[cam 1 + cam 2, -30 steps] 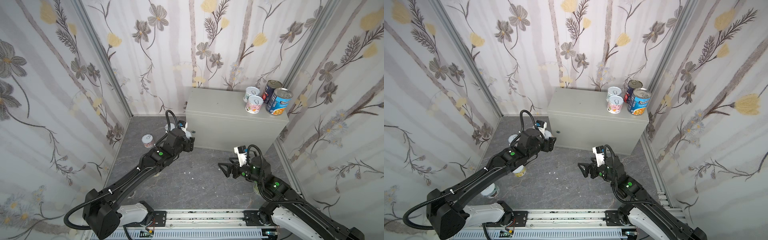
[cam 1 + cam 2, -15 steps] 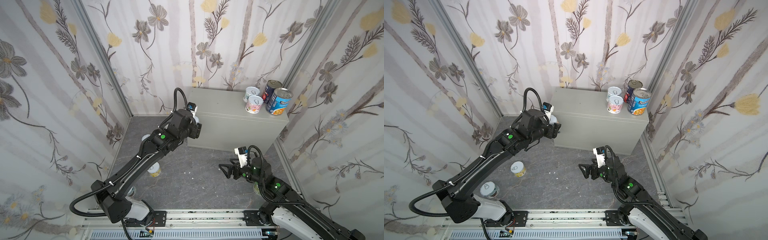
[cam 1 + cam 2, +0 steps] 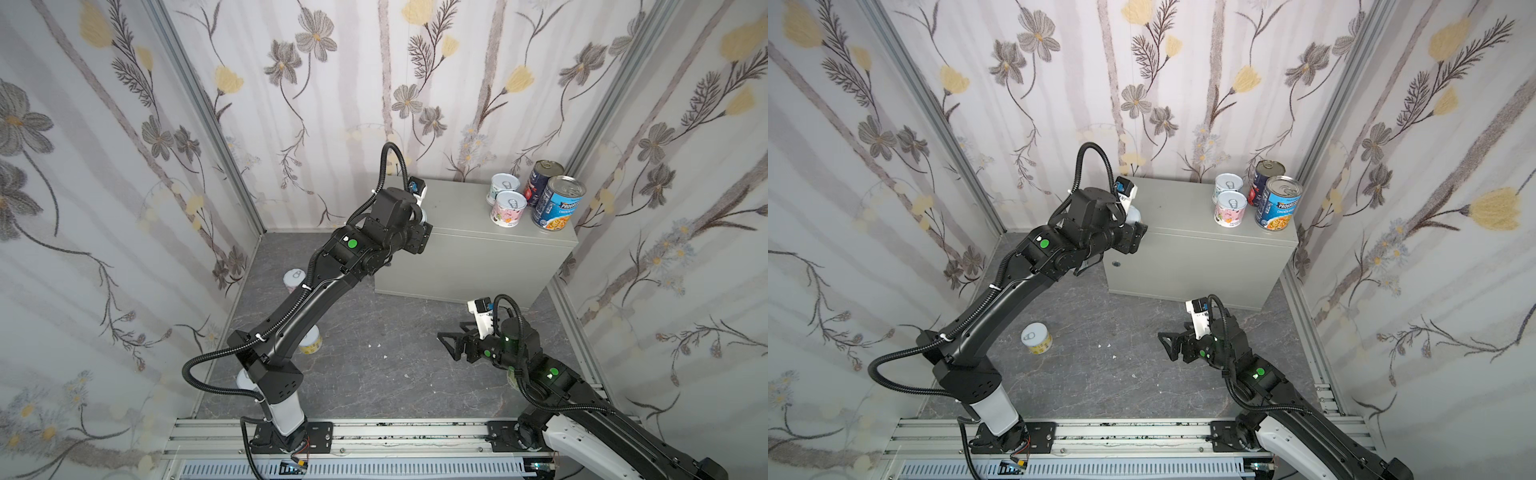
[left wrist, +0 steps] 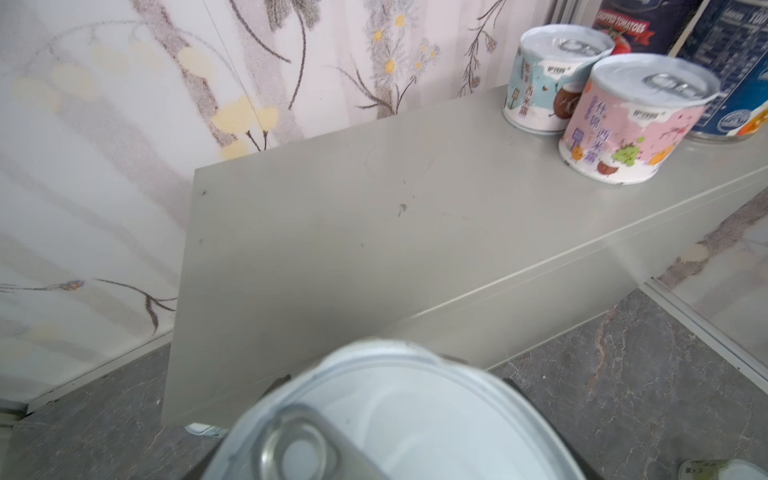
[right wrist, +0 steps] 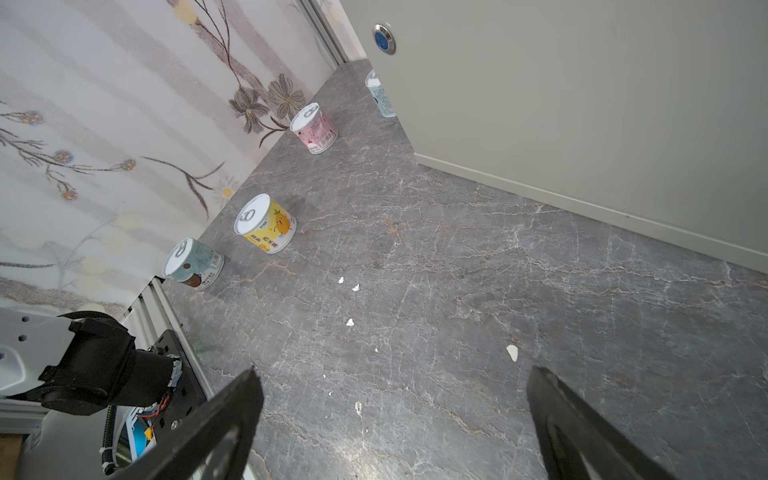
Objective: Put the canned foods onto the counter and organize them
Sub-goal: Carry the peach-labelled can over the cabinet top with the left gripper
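Risk: left gripper (image 3: pixel 420 226) pinched a short can (image 4: pixel 399 419) by the left front corner of the counter (image 3: pixel 457 212); lowering early could strike the edge and tip it. Right gripper (image 3: pixel 451 347) hung spread, empty, over the floor (image 3: pixel 374 374).

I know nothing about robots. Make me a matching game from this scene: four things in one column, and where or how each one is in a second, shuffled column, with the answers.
Column one
1. tall blue soup can
2. short yellow-labelled can
3. short white-lidded pull-tab can
4. right gripper

Column two
A. open, holding nothing
B. standing on the dark grey marbled floor
C. held in the left gripper
D. standing on the light-grey metal counter

Pairs: 1-D, 2-B, 3-C, 4-A
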`<state>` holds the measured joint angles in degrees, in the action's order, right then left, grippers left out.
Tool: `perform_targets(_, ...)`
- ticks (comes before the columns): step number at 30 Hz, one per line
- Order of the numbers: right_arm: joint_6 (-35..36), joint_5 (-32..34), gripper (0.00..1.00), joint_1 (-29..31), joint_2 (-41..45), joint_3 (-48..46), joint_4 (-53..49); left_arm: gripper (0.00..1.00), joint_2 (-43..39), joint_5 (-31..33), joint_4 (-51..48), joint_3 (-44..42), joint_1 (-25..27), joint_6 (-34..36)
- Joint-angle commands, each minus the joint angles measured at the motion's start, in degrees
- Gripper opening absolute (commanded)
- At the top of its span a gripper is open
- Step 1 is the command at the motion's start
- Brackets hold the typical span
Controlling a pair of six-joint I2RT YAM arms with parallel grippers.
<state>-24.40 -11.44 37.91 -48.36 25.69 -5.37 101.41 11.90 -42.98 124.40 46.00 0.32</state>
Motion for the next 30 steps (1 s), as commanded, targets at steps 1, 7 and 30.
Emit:
perform_targets(1, -0.1, 0.1, 1.0, 0.1, -0.2, -0.4, 1.5, 0.62, 4.1, 0.8, 0.0, 7.6, 0.6, 1.7)
perform_targets(7, -1.1, -1.2, 1.0, 0.6, -0.9, -2.1, 3.8, 0.62, 13.0, 0.7, -1.5, 19.6, 1.8, 1.8)
perform_targets(30, -1.7, -2.7, 1.0, 4.2, -6.0, -6.0, 8.3, 0.63, 26.9, 3.4, 2.0, 30.5, 3.2, 1.4)
